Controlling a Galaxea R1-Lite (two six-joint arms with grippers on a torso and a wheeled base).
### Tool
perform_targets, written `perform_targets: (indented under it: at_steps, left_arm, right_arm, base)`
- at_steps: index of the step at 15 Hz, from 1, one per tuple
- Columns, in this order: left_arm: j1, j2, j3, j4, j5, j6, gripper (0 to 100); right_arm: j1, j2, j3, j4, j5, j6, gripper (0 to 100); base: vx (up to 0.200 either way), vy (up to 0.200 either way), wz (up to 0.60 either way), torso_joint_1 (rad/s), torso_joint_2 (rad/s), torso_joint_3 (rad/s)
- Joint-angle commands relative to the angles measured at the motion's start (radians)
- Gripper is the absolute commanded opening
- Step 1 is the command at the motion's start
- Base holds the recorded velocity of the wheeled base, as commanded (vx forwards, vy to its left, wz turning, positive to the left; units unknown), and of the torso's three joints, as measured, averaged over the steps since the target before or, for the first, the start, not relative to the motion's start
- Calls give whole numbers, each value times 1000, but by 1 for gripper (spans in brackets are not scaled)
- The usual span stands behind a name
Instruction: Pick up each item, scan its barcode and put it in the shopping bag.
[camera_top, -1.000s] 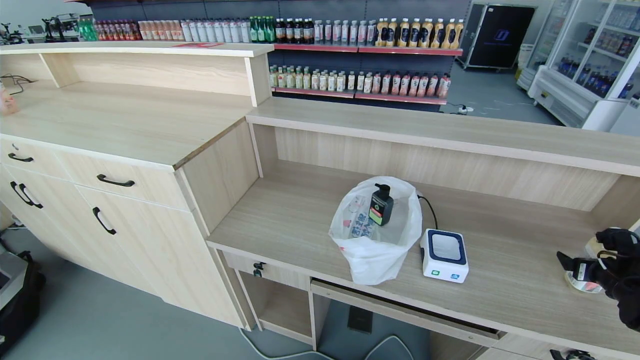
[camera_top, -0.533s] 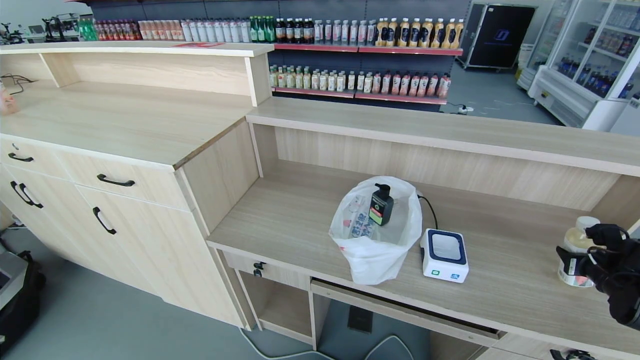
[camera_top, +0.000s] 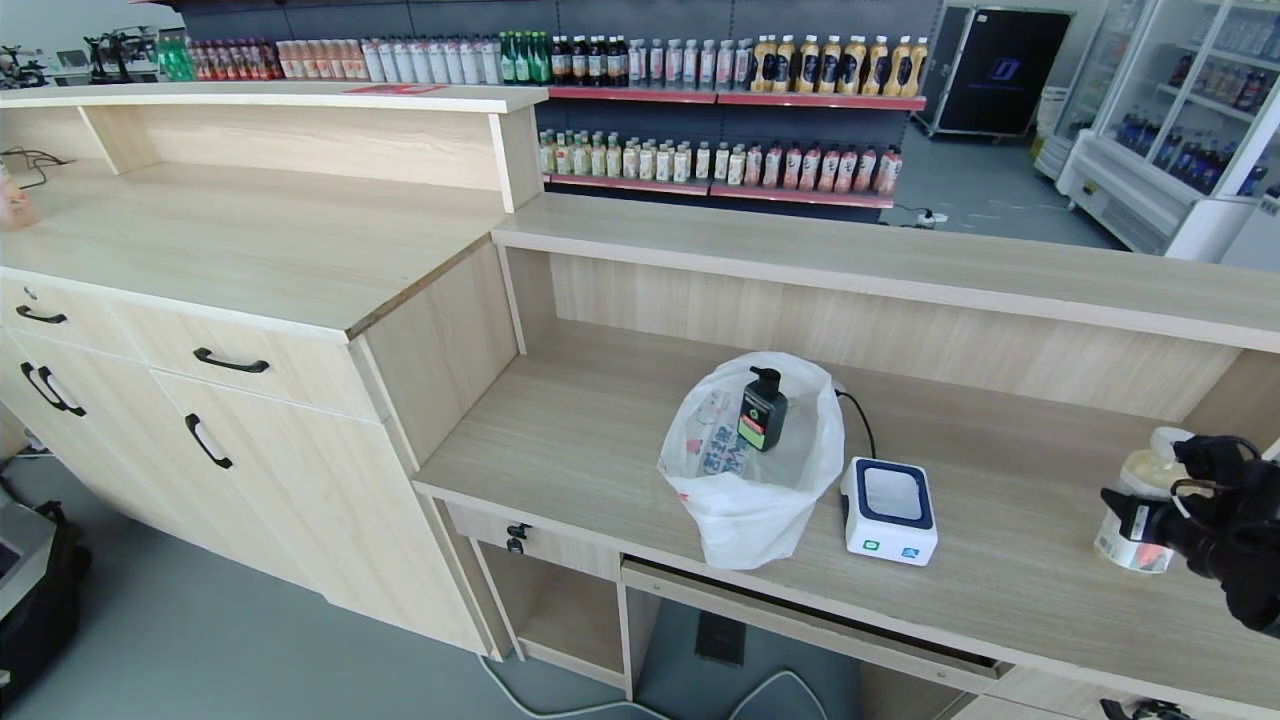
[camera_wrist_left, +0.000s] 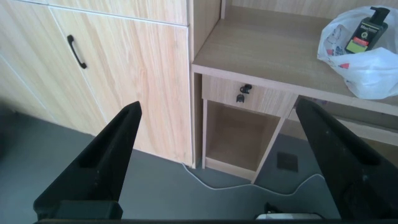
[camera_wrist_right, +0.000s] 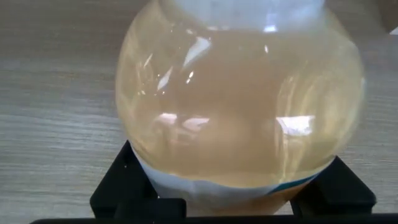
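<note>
A clear bottle (camera_top: 1133, 497) of pale yellow liquid with a white cap is at the far right of the lower counter, slightly tilted. My right gripper (camera_top: 1140, 518) is shut on its lower body. In the right wrist view the bottle (camera_wrist_right: 242, 106) sits between the two black fingers (camera_wrist_right: 134, 193). A white shopping bag (camera_top: 750, 500) stands open mid-counter with a black pump bottle (camera_top: 763, 412) inside. The white scanner (camera_top: 890, 510) lies just right of the bag. My left gripper (camera_wrist_left: 217, 162) is open and raised, left of the counter, with the bag (camera_wrist_left: 367, 62) far off.
The counter (camera_top: 1000, 560) has a raised back ledge and a side wall at the far right. A black cable (camera_top: 858, 415) runs behind the scanner. A taller cabinet (camera_top: 250, 250) with drawers stands to the left. Drink shelves line the back.
My right gripper has moved a little to the left and shut on the bottle, which now shows more fully and tilts. The left arm, bag and scanner are unchanged.
</note>
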Motion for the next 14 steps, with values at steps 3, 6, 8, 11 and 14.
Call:
perform_targets:
  at_steps: [3, 6, 8, 11, 14]
  left_arm:
    - [0, 0, 0, 0, 0, 0, 100]
    - [0, 0, 0, 0, 0, 0, 100]
    - [0, 0, 0, 0, 0, 0, 100]
    - [0, 0, 0, 0, 0, 0, 100]
    - [0, 0, 0, 0, 0, 0, 100]
  right_arm:
    - [11, -526, -43, 604, 332, 185, 0]
    - [36, -753, -62, 767, 656, 284, 0]
    - [103, -863, -69, 815, 795, 377, 0]
    - [264, -1015, -78, 824, 875, 607, 0]
    - [428, -1126, -63, 825, 877, 722, 0]
  base:
    - [0, 0, 0, 0, 0, 0]
    - [0, 0, 0, 0, 0, 0]
    - [0, 0, 0, 0, 0, 0]
    - [0, 0, 0, 0, 0, 0]
    - [0, 0, 0, 0, 0, 0]
